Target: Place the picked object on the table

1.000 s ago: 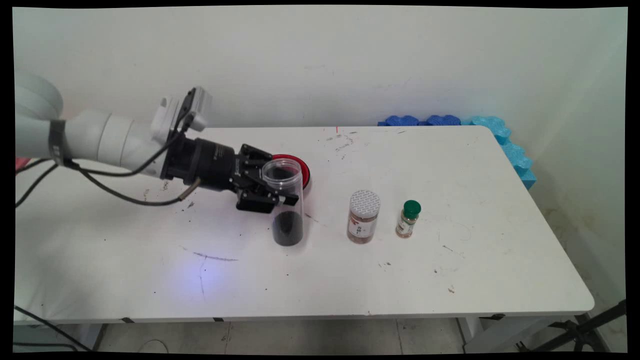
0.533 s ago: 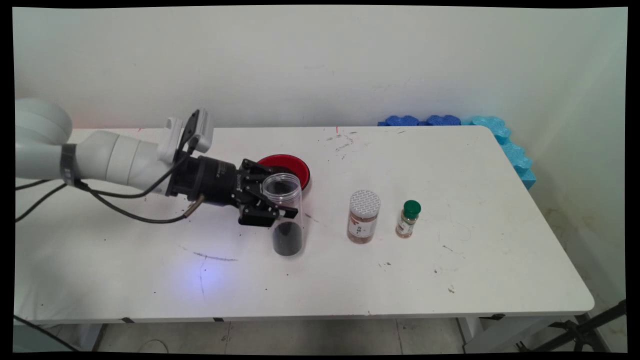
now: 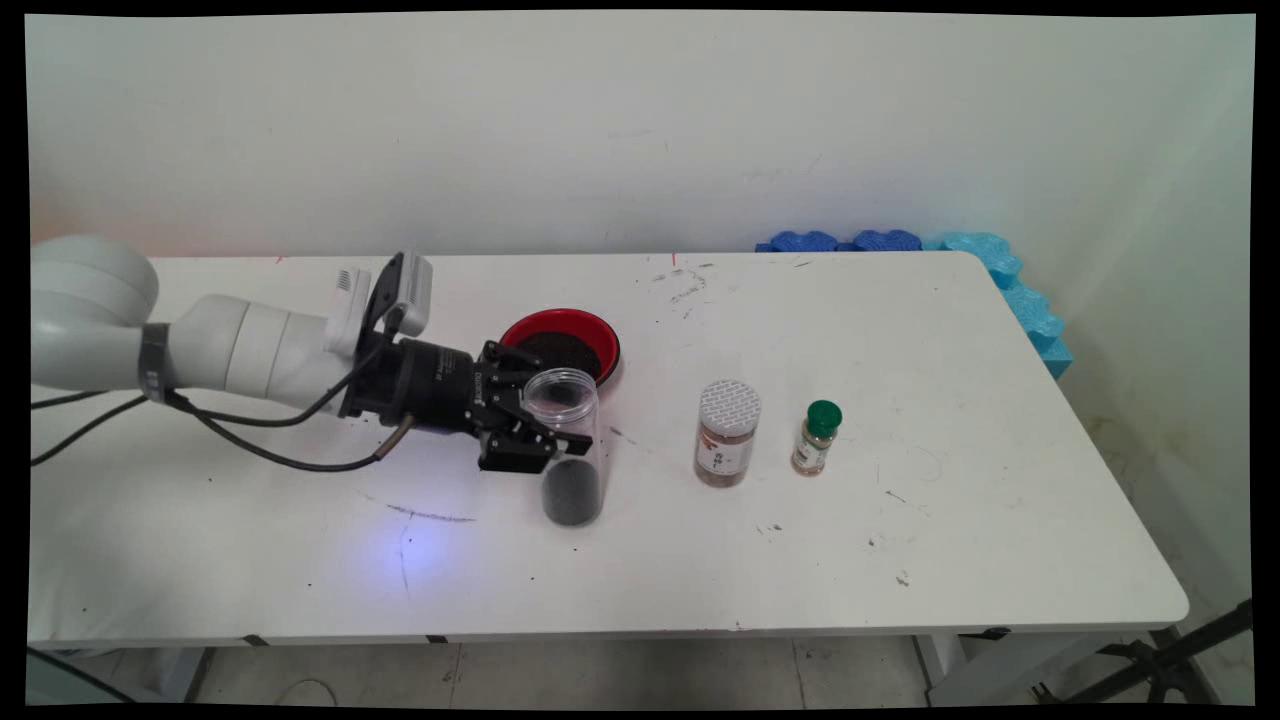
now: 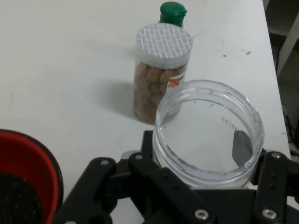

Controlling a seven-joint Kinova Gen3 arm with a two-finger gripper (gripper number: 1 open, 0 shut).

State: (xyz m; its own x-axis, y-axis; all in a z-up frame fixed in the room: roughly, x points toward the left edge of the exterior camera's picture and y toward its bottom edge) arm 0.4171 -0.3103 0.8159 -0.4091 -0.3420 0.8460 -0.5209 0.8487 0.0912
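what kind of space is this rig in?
Likely a robotics lab or test room, not a kitchen: a scuffed white table against a bare wall, blue foam padding at its far corner, and the gripper clamped on a clear jar beside staged props.

**Tool clamped on an open clear jar beside a red bowl**

The black tool (image 3: 553, 432) reaches in from the left, slanting downward, and grips a clear open-topped jar (image 3: 569, 445) with dark material in its bottom. The jar stands upright, its base at or just above the white worktop (image 3: 900, 540). Just behind it sits a red bowl (image 3: 562, 343) holding dark contents. To the right stand a lidded jar of brown pieces (image 3: 727, 432) and, near it, a small green-capped bottle (image 3: 818, 437). Blue foam pieces (image 3: 1000, 275) line the worktop's far right corner.
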